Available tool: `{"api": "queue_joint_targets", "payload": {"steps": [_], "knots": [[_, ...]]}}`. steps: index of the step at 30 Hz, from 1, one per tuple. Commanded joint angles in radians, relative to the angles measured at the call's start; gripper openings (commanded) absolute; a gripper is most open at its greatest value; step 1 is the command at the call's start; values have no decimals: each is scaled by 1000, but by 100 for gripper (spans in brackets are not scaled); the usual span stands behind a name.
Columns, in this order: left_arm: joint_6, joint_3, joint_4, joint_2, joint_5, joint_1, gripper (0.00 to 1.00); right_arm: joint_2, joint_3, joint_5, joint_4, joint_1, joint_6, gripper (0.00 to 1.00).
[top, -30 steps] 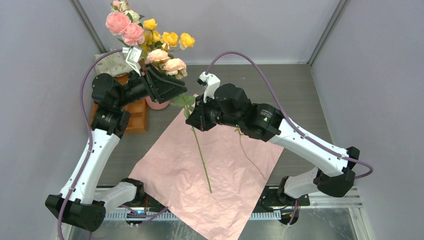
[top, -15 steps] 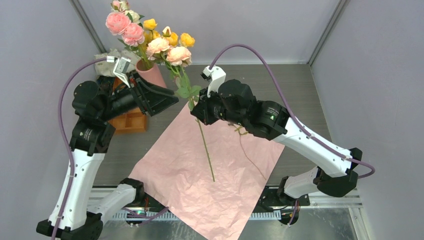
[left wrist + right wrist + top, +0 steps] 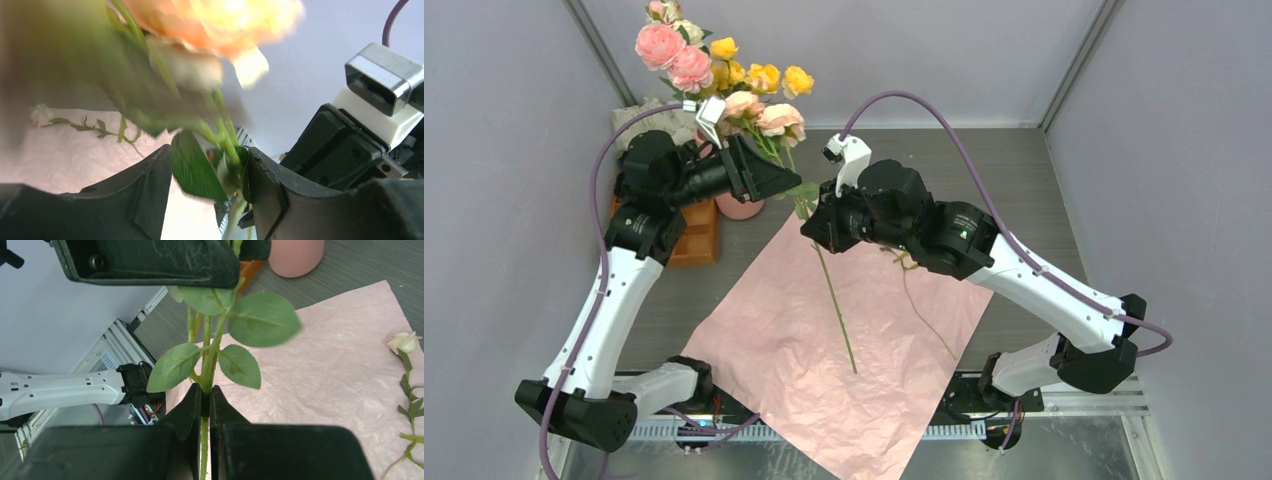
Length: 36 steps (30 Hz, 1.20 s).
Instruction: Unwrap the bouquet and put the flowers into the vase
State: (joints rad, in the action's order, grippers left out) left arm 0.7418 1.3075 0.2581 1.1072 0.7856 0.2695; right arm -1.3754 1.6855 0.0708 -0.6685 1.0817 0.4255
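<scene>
Pink paper [image 3: 804, 400] off and flat; most flowers [image 3: 686, 62] stand in the vase [image 3: 740, 208].
Your right gripper [image 3: 206, 396] pinches one rose stem [image 3: 837, 305] beside the vase. Your left gripper [image 3: 210, 187] gapes around its leaves, gripping nothing. A cream bud [image 3: 404, 342] waits on the pink paper.

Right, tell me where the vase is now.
In the top view the vase stands at the far left of the table, beside the orange tray, its upper part hidden by the left gripper.
</scene>
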Motion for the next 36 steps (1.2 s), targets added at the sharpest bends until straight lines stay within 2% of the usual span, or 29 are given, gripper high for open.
{"api": "queue_joint_targets", "payload": {"steps": [1, 7, 8, 12, 17, 18, 19, 22, 23, 24, 26, 31, 36], "knots": [[5, 18, -94, 8, -54, 2, 56, 13, 5, -73, 105, 17, 17, 1], [20, 78, -112, 27, -53, 3, 52, 2, -32, -97, 129, 20, 29, 1], [21, 83, -111, 26, -54, 2, 49, 4, -36, -96, 131, 20, 30, 1], [-14, 99, -45, 8, -77, 2, 27, 12, -44, -82, 135, 20, 25, 1], [-96, 129, 68, -40, -169, 2, 20, 24, -50, -29, 130, 20, 19, 2], [-117, 142, 92, -52, -193, 2, 19, 26, -49, -23, 128, 21, 16, 5], [-145, 161, 121, -69, -221, 2, 19, 30, -48, -17, 124, 20, 14, 12], [-234, 241, 219, -91, -336, 2, 18, 56, -54, 19, 120, 20, 5, 53], [-265, 279, 249, -92, -369, 3, 18, 70, -63, 38, 123, 20, 2, 63], [-290, 320, 280, -86, -398, 2, 18, 94, -76, 61, 125, 21, -2, 71], [-346, 419, 344, -72, -465, 3, 18, 129, -99, 106, 127, 21, -12, 82], [-467, 597, 397, -29, -677, 2, 19, 209, -150, 207, 115, 21, -29, 89], [-567, 650, 249, -3, -822, 2, 19, 251, -186, 251, 108, 21, -31, 89]]}}
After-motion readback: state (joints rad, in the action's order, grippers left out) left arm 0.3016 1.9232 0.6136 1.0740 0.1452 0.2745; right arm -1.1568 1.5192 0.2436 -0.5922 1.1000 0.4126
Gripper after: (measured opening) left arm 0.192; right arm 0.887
